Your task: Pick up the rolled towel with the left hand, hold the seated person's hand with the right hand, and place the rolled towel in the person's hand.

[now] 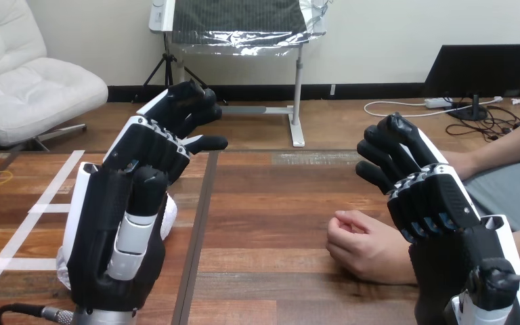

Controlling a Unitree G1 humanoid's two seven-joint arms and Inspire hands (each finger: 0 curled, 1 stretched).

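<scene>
The left robot hand (132, 196) fills the lower left of the frame, raised over the bench (264, 223). Its fingers reach up and away toward the upper middle, loosely bent, with the thumb pointing up along the front of the hand. It is open and grips nothing.

The rolled towel (169, 215) is white and lies on the bench behind and under this hand. Part of it shows at the hand's right edge and another bit at its lower left edge. The hand covers the rest, and I cannot tell whether hand and towel touch.

The right robot hand (433, 203) stands at the lower right of the frame, also raised. Its fingers are relaxed and gently bent, pointing to the upper left, and it holds nothing.

The person's hand (362, 245) rests on the bench in a loose fist, just left of and below the right robot hand. The robot hand overlaps the person's wrist in the picture, but its fingers are not curled round it.

White tape strips (40, 203) run across the bench at the far left.
</scene>
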